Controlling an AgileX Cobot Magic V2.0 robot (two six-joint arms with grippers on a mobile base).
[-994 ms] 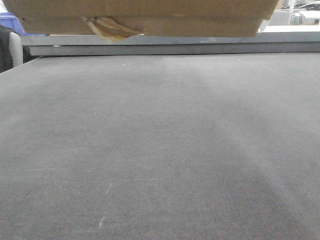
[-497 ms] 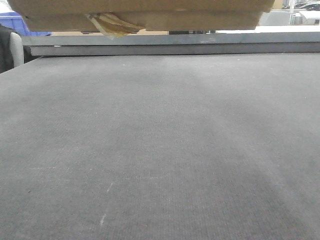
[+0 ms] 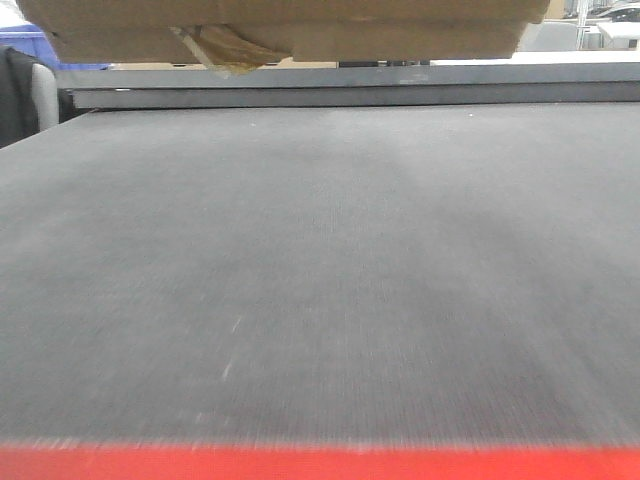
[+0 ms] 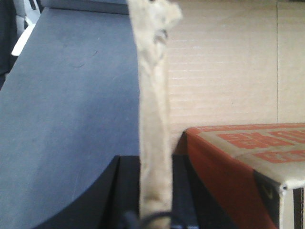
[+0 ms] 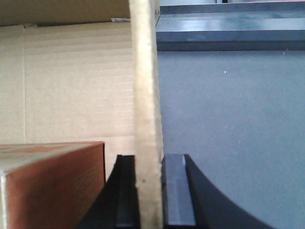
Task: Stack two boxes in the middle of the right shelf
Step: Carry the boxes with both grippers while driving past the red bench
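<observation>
— Hanging where?
— Flat brown corrugated cardboard box [image 3: 290,25], above the matte dark grey table [image 3: 320,280], long axis left-to-right.
— Grippers?
— Left gripper [image 4: 155,167], right gripper [image 5: 148,162] clamp its walls; only wrist views show a red-printed carton [image 4: 238,162].

Only one box [image 3: 300,28] shows clearly here: plain brown corrugated cardboard, seen from underneath, hanging clear of the surface [image 3: 320,280] up near its far edge. A scrap of torn yellowish tape [image 3: 225,50] dangles from the bottom, left of the middle. The thin side walls [image 5: 145,95] stand upright, one pinched in the left gripper [image 4: 153,200], the other in the right gripper [image 5: 148,191].
</observation>
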